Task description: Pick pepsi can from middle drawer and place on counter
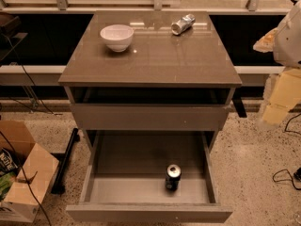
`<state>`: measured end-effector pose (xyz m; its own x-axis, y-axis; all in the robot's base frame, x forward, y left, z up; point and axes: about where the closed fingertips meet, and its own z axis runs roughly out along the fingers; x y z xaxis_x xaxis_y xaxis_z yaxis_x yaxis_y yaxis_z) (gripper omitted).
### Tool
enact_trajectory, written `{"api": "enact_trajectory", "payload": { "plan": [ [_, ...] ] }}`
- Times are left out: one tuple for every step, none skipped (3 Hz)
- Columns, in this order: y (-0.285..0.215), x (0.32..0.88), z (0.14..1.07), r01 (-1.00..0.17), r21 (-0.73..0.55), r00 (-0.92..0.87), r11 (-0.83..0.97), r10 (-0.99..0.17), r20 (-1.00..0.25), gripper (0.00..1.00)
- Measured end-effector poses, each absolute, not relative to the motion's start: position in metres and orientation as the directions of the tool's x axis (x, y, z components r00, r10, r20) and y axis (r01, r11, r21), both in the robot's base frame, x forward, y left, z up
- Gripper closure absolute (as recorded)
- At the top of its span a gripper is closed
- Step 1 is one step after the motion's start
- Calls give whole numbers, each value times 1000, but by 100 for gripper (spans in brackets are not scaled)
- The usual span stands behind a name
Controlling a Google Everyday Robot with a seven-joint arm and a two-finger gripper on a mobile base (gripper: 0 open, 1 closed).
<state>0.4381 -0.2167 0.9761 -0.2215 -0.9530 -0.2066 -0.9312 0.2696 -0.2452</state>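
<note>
The open middle drawer point(131, 161), lower centre, holds the pepsi can point(172, 177) upright near its front right. The white bowl point(116, 36) on the counter point(155, 62) looks empty. The gripper point(270, 41) is at the upper right edge, well apart from the can; I cannot tell its state.

dim warm light, glare on counter point(155, 55), jaws pale at upper rt edge.

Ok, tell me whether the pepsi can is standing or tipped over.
Upright: pepsi can stands in the open middle drawer, silver top facing up. Gripper in view; white arm at right edge.
</note>
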Motion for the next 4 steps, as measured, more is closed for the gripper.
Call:
{"api": "enact_trajectory", "payload": {
  "plan": [
    [-217,438,976,-931,-245,-222,270,-953,-207,0],
    [-212,442,965,-924,-245,-227,292,-938,-263,0],
    [-197,457,919,-904,-221,-242,367,-863,-443,0],
    [-190,468,886,-900,-194,-245,390,-821,-516,0]
  ]
}}
